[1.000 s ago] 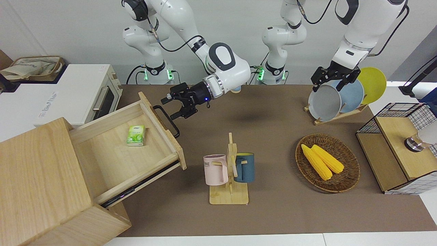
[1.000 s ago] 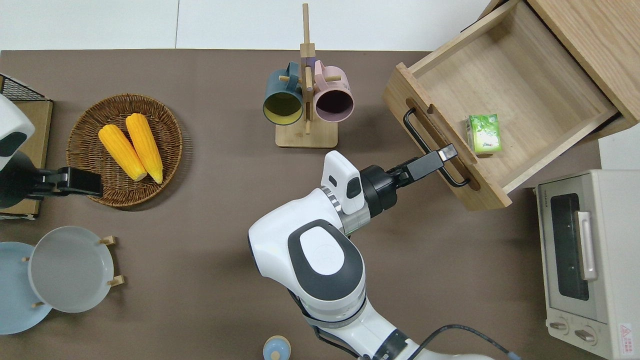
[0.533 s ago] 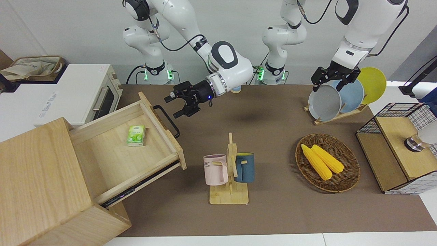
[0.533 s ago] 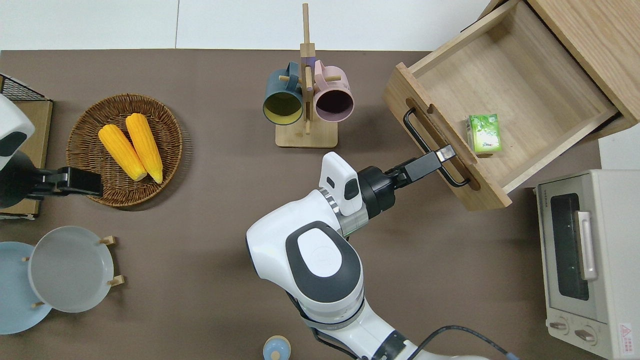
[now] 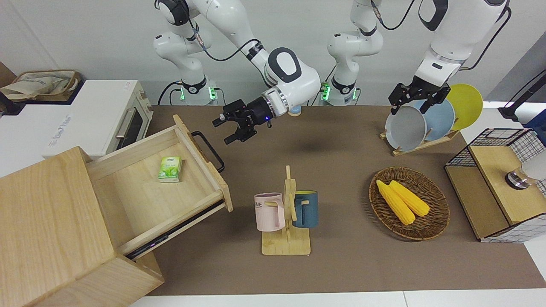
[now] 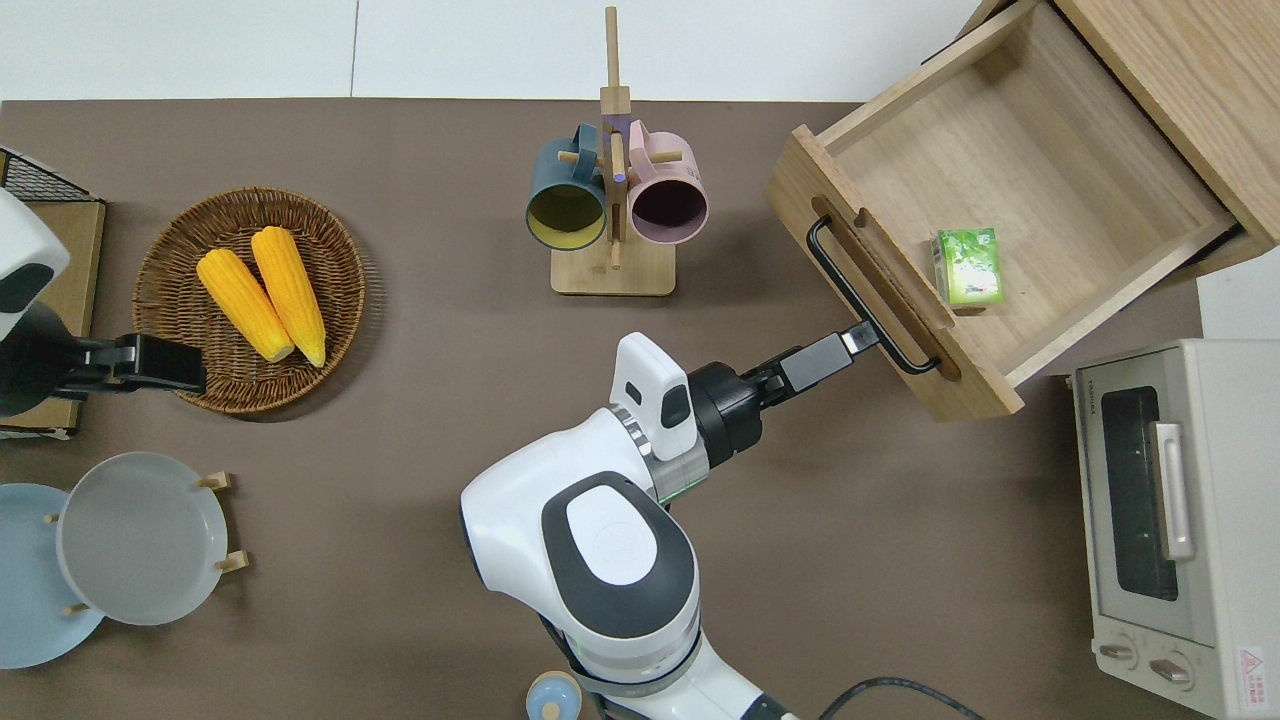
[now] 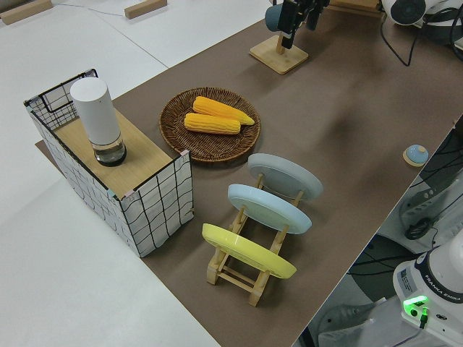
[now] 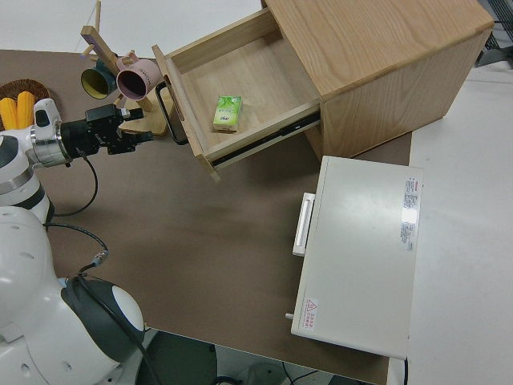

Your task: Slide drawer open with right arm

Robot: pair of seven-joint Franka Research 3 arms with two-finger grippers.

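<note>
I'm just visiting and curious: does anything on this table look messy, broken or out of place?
Nothing looks spilled or broken. The drawer stands pulled far out of its wooden box, holding only a small green packet. The right gripper hangs open, clear of the black handle. The left arm is parked.

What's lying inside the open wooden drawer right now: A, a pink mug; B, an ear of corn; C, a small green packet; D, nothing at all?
C: a small green packet lies on the floor of the pulled-out drawer, the only thing in it.
</note>
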